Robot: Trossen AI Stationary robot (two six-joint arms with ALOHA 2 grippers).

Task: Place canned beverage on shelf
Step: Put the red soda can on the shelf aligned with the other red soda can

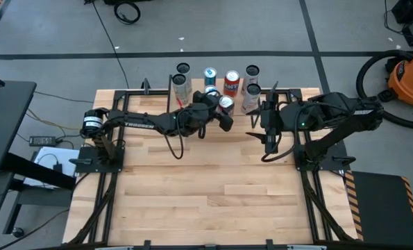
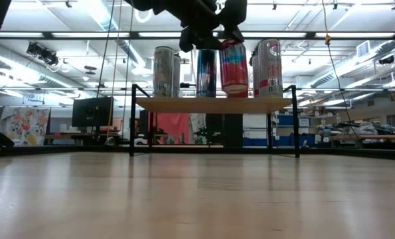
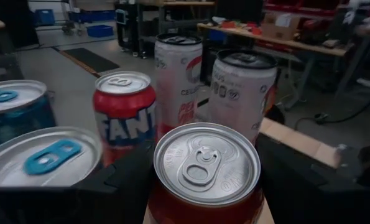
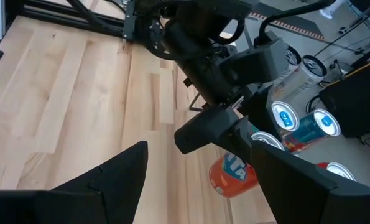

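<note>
The shelf (image 2: 184, 104) stands at the table's far edge. Several cans stand on it, among them a red Fanta can (image 3: 124, 109), two white cans (image 3: 178, 68) and two cans with blue tabs (image 3: 41, 158). My left gripper (image 1: 224, 110) reaches in from the table's left and is shut on a red-orange canned beverage (image 2: 234, 66) with a silver top (image 3: 206, 163). It holds the can among the other cans on the shelf. My right gripper (image 1: 270, 144) hangs open over the table's right half, with nothing between its fingers. My left gripper pinches the can's side wall near its top (image 3: 160, 186) between its two fingers. The fingers come in about level from the table's near-left side. The can leans slightly, its bottom (image 2: 235, 93) just at the shelf board. Whether it rests there I cannot tell.
The other cans crowd close around the held one, with a white can (image 2: 268, 66) right beside it. The shelf's black legs (image 2: 132, 123) stand on the table. The wooden tabletop (image 1: 213, 187) in front of the shelf lies bare.
</note>
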